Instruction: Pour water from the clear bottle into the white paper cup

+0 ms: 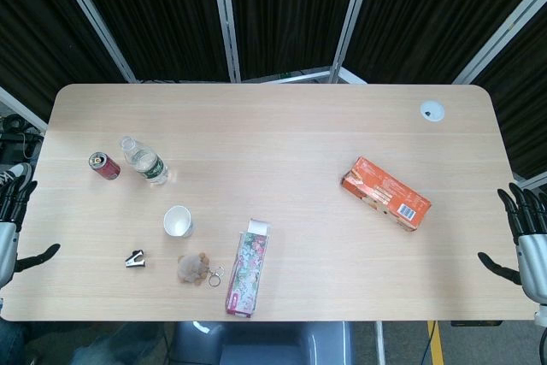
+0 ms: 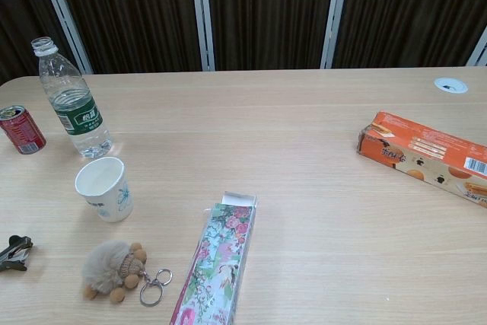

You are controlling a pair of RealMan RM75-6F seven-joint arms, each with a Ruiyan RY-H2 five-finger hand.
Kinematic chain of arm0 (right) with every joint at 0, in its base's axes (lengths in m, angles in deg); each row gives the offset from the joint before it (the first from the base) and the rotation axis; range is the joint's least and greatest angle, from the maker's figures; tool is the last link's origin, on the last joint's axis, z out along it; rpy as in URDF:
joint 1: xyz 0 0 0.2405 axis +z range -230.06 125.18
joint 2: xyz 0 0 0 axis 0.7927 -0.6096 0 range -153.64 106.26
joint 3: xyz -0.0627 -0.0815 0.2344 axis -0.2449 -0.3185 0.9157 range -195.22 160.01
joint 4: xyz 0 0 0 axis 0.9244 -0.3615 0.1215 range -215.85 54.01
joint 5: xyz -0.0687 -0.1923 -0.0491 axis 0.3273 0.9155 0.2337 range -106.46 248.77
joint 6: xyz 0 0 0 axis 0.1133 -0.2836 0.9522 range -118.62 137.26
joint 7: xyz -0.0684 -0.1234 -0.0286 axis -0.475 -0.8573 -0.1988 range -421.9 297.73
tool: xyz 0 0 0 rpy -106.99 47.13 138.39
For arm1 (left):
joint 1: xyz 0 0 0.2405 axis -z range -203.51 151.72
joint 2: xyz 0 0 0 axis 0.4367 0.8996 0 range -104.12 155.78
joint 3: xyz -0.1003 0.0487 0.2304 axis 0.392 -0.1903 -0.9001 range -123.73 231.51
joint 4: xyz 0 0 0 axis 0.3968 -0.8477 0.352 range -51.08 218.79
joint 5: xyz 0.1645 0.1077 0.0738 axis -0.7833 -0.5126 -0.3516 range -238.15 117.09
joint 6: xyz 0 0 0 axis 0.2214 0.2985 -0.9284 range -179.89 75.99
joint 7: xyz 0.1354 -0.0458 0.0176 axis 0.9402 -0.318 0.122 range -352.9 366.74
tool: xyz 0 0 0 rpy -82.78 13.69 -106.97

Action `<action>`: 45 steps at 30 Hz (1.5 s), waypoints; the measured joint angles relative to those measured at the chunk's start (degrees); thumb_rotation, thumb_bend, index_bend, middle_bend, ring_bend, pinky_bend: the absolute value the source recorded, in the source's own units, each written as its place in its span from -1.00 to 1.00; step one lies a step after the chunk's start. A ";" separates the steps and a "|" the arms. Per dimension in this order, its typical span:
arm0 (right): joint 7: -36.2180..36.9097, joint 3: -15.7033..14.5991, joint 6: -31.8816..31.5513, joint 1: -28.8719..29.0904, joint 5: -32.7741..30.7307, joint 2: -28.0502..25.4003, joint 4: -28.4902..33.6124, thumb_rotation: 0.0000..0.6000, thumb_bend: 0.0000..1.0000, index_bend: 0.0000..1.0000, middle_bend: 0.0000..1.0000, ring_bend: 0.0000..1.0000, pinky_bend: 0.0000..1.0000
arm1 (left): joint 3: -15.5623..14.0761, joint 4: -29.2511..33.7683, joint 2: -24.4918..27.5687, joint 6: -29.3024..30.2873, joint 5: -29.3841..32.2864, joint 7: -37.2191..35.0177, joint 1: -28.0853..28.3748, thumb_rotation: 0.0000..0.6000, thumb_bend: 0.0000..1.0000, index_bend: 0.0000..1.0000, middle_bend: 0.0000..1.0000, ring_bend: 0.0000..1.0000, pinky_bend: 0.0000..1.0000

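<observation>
The clear bottle [image 1: 144, 161] [image 2: 73, 100] stands upright at the table's left, uncapped, with a green label. The white paper cup [image 1: 178, 221] [image 2: 105, 189] stands upright and looks empty, just in front and right of the bottle. My left hand [image 1: 12, 211] hangs off the table's left edge, fingers spread, holding nothing. My right hand [image 1: 525, 232] hangs off the right edge, fingers spread and empty. Both hands show only in the head view and are far from the bottle and cup.
A red can [image 1: 104, 165] [image 2: 21, 129] stands left of the bottle. A black clip [image 1: 135, 258], a furry keychain [image 2: 119, 269] and a floral box [image 2: 217, 262] lie near the front edge. An orange box [image 1: 385, 193] lies at right. A cable grommet [image 1: 432, 110] sits at the back right.
</observation>
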State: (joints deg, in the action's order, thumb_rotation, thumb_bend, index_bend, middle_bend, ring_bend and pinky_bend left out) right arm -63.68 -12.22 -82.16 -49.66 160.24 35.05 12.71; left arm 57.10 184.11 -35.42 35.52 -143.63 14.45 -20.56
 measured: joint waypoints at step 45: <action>-0.16 1.73 10.16 3.95 -8.81 1.94 -2.89 1.00 -1.00 -1.00 -1.00 -1.00 -1.00 | 11.00 -52.68 -30.48 -40.40 8.62 -55.92 28.52 1.00 -1.00 -1.00 -1.00 -1.00 -1.00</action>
State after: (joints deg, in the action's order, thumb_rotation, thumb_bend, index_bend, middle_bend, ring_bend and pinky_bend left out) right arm -63.85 -10.49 -72.00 -45.71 151.43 37.00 9.82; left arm 68.10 131.43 -65.89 -4.88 -135.01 -41.47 7.96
